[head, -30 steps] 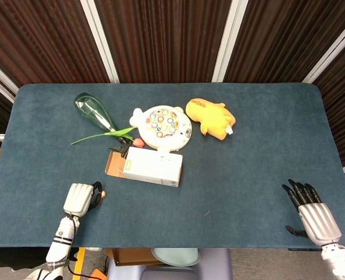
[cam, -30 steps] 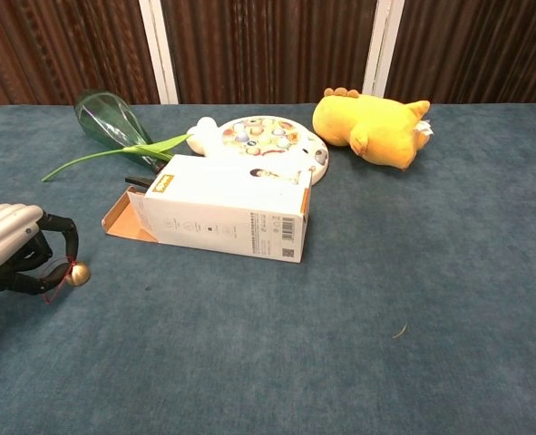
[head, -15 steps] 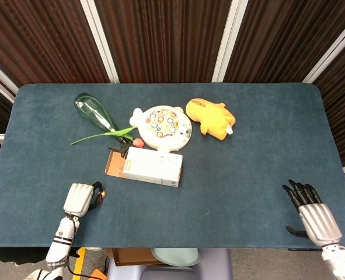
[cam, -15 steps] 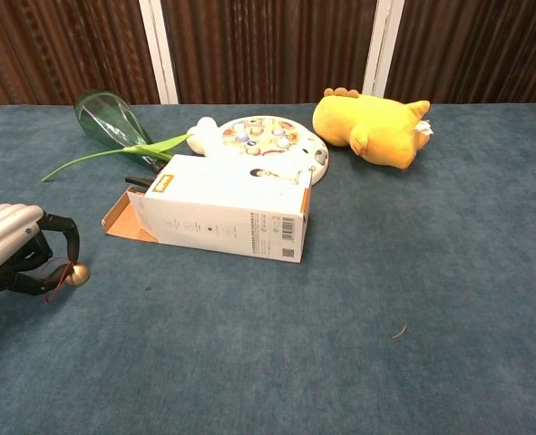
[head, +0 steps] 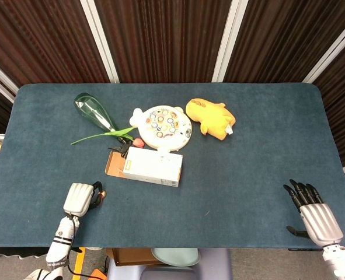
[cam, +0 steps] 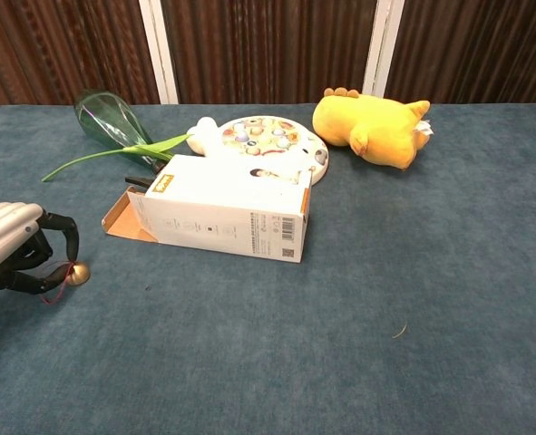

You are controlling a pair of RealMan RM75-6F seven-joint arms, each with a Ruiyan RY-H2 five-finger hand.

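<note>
My left hand (head: 80,198) (cam: 12,246) is near the table's front left edge, fingers curled in. It holds a small gold bell (cam: 77,272) (head: 100,192) on a red string at its fingertips, just above the cloth. My right hand (head: 312,213) lies at the front right edge with its fingers spread and nothing in it; the chest view does not show it. A white carton (head: 153,166) (cam: 228,207) lies on its side mid-table, its brown flap open towards my left hand.
Behind the carton are a round white toy board with coloured pieces (head: 162,124) (cam: 266,140), a yellow plush toy (head: 211,118) (cam: 370,126), a green glass vase on its side (head: 93,111) (cam: 107,116) and a long green leaf (head: 100,136). The blue cloth table (head: 260,146) fills both views.
Both hands have stayed where they were. The bell stays in my left hand; nothing has moved.
</note>
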